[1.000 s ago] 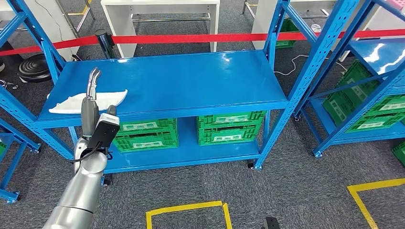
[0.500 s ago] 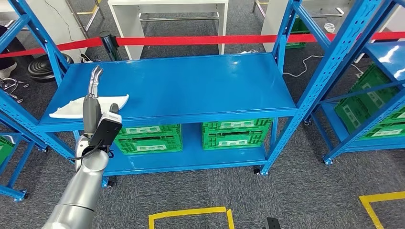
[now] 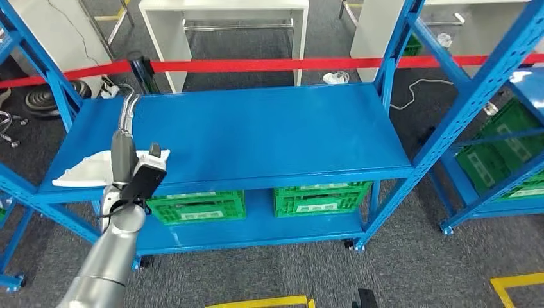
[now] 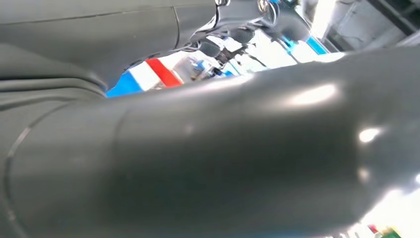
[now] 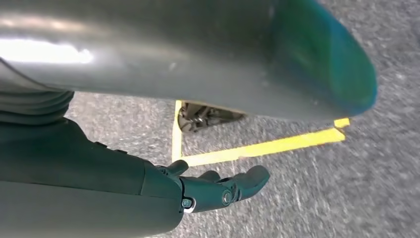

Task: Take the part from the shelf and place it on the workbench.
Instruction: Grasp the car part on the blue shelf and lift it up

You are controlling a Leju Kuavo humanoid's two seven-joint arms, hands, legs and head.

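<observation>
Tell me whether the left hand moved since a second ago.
Cannot tell: the camera itself shifted. Against the white part, the left hand sits mid-length as before.

head cam high, facing shelf (image 3: 256,128)

Part (image 3: 86,172) lying on the rack's top shelf (image 3: 256,131), at its front left corner. Left hand (image 3: 123,144) sitting over the part. Two stacks of crates (image 3: 195,206) sitting side by side on the lower shelf (image 3: 256,226). Rope (image 3: 269,64) running behind the rack, table (image 3: 224,25) standing behind the rope. Another rack (image 3: 507,128) standing to the right.
</observation>
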